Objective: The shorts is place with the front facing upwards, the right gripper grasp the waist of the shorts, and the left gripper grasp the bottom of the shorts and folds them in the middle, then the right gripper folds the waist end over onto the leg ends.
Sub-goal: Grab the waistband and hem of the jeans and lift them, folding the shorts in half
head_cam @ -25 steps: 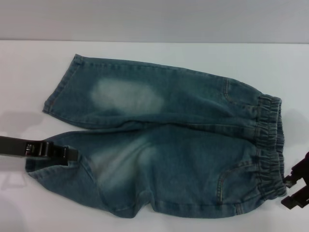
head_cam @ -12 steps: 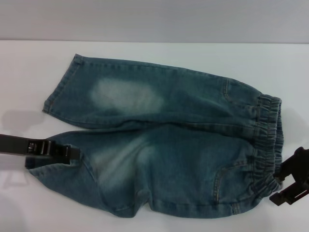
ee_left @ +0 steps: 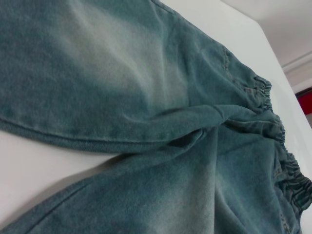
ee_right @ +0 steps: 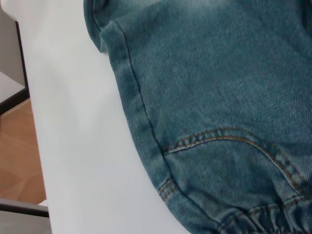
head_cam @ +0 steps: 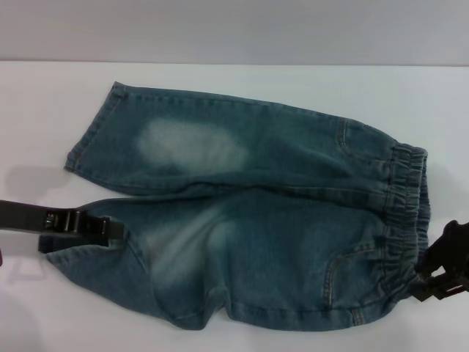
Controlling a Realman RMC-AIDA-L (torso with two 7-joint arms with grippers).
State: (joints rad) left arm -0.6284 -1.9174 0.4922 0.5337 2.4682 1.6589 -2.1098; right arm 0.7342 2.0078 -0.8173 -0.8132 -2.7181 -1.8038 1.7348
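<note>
The shorts (head_cam: 256,220) lie flat on the white table, front up, with pale faded patches on both thighs. The waist of the shorts (head_cam: 407,213), a ruched darker band, is the right end. The bottom of the shorts is at the left: the far leg hem (head_cam: 91,136) and the near leg hem (head_cam: 51,246). My left gripper (head_cam: 102,232) reaches in from the left over the near leg end, gripping the denim. My right gripper (head_cam: 432,282) sits against the near corner of the waist. The right wrist view shows a curved pocket seam (ee_right: 229,136) and the side seam close up.
The white table (head_cam: 234,81) extends beyond the shorts on all sides, with a grey wall (head_cam: 234,29) behind it. In the right wrist view the table edge (ee_right: 22,63) drops to a wooden floor (ee_right: 14,161) close to the waist side.
The right gripper has moved left, closing in on the near corner of the waistband. The left gripper has moved slightly right and farther back at the near leg end. The shorts lie almost as before, the near waist corner pushed slightly left.
</note>
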